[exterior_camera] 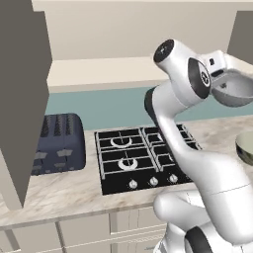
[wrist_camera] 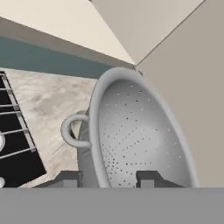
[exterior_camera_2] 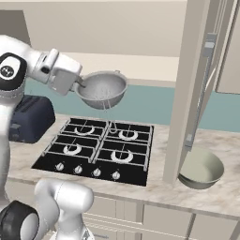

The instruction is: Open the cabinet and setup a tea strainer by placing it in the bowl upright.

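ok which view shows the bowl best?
Right base view: the whole bowl sits on the counter beside the open cabinet door. Left base view catches just a cropped rim at its right edge.

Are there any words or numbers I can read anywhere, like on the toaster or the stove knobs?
No readable text anywhere.
The toaster: no brand or label.
The stove and its knobs: plain, no numbers or marks.
The tea strainer held in the gripper: only small holes, no writing.
The bowl and the open cabinet door: blank.
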### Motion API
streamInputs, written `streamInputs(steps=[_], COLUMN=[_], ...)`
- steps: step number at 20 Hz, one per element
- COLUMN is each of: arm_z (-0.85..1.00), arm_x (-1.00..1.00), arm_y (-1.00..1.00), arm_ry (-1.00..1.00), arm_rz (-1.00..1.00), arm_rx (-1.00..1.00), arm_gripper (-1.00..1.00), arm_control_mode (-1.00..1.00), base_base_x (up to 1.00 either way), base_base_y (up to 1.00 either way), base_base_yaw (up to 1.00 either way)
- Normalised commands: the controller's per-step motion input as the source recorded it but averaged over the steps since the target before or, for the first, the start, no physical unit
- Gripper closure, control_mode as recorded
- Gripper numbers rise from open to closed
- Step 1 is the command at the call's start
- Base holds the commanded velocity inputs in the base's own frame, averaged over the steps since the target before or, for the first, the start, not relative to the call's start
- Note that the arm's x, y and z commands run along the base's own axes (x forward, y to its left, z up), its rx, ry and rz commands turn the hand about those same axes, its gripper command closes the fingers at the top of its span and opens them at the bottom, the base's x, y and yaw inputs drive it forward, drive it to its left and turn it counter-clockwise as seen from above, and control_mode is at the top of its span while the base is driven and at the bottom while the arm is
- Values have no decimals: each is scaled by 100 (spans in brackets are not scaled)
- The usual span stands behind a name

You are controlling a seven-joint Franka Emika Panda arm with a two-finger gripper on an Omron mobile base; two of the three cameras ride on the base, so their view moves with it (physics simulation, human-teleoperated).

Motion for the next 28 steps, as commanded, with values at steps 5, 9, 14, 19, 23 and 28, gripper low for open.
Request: streamInputs(steps=[5, 9, 14, 19, 23, 28], arm_z=[-35, -33, -30, -13, 0, -10], arm_x=[-4, 27, 16, 3, 1, 2], arm_y=[-47, -20, -41, -68, -83, -56], arm_ry=[0, 0, 0, 0, 0, 0], arm_rz=[11, -20, -27, -25, -13, -3], arm_rx=[1, 5, 10, 14, 10, 1], arm_gripper=[100, 100, 100, 100, 100, 100], arm_control_mode=[-100, -100, -100, -100, -100, -100], base_base_x=[0, 0, 0, 0, 0, 0], base_base_y=[0, 0, 0, 0, 0, 0], base_base_yaw=[0, 0, 0, 0, 0, 0])
